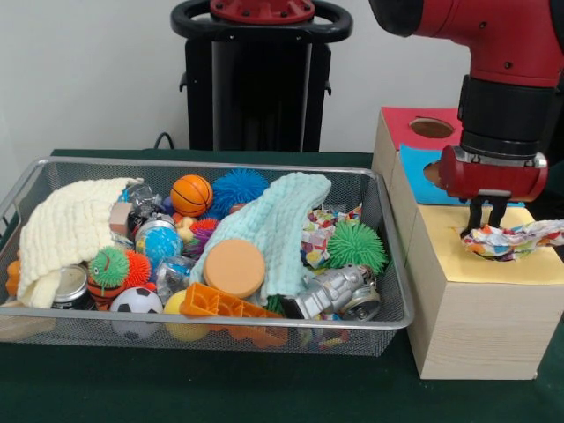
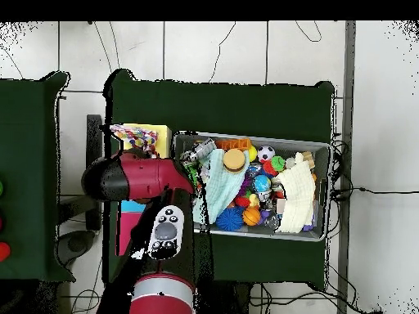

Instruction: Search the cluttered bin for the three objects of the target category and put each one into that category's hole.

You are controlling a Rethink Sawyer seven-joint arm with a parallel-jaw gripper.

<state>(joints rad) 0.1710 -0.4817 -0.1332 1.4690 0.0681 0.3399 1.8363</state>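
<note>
Even, bright indoor light; soft shadows, slight blur.

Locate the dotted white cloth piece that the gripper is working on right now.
In the front view, the dotted cloth piece lies on the yellow-topped box at the right, directly beneath the gripper, outside the bin.

Red arm down, hand [image 1: 486, 220] pinched closed

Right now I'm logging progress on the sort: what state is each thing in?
tool: over the yellow-topped box, fingers down at a dotted piece; open or shut not clear.
dotted cloth piece: crumpled on the yellow top, covering the hole.
second dotted piece: in the bin, partly under the light blue cloth.
cream cloth: draped over the bin's rim.
red-topped box hole: open, empty.
</note>
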